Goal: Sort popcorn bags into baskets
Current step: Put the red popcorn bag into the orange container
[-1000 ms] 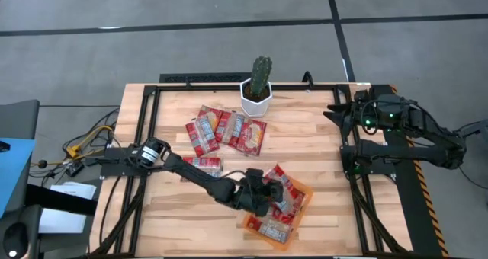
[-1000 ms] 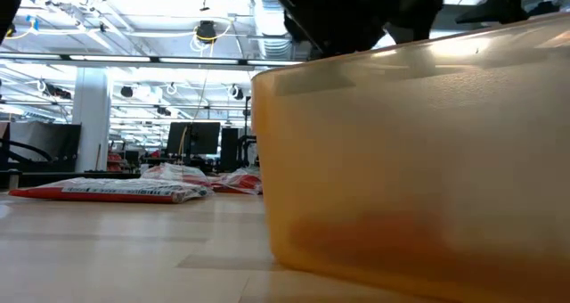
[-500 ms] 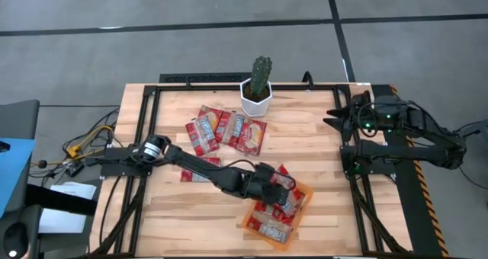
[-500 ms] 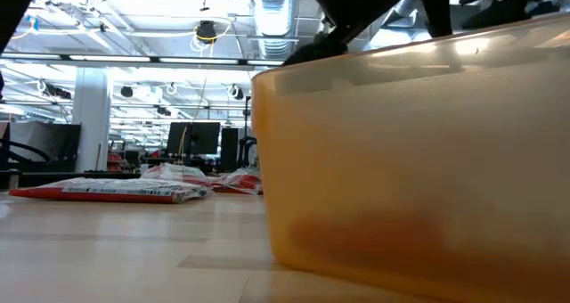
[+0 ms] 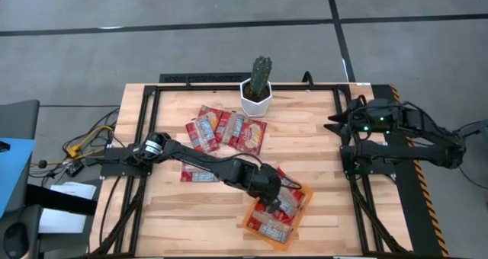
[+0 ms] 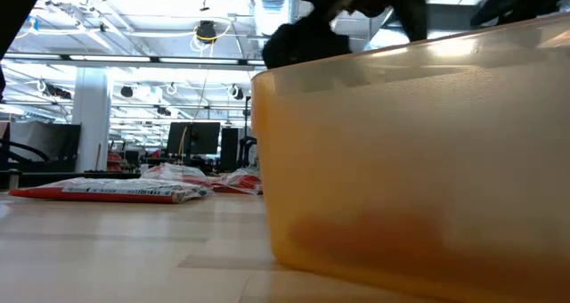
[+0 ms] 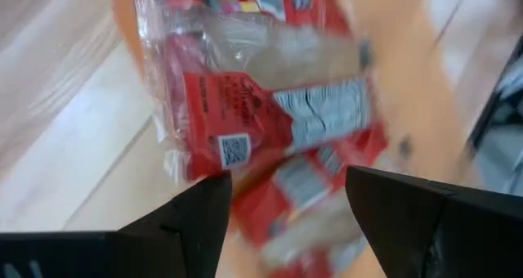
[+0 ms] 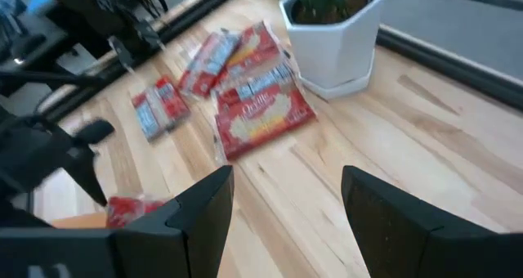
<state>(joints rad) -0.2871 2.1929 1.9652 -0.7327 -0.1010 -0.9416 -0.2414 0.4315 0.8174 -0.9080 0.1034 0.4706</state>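
Observation:
The orange tray (image 5: 306, 195) sits near the table's near edge and fills the right half of the low view (image 6: 410, 160). Several red popcorn packets (image 5: 273, 227) lie flat in it. My left gripper (image 5: 268, 192) hovers over the tray's far-left part, open; in the left wrist view (image 7: 286, 212) its fingers stand above a packet (image 7: 270, 114) in the tray without touching it. Several packets (image 5: 206, 129) (image 5: 245, 134) lie on the table by the pot, and another lies partly under my left arm. My right gripper (image 5: 334, 123) waits open at the table's right edge.
A white hexagonal pot with a cactus (image 5: 257, 97) stands at the far edge, also seen in the right wrist view as the pot (image 8: 331, 33). A black frame (image 5: 152, 99) borders the table. Bare wood lies between the tray and the right arm's base.
My left gripper moved over the tray toward the table's right, then drew back a little toward the left; its forearm now lies farther from the near edge. My right gripper swung slightly toward the near edge.

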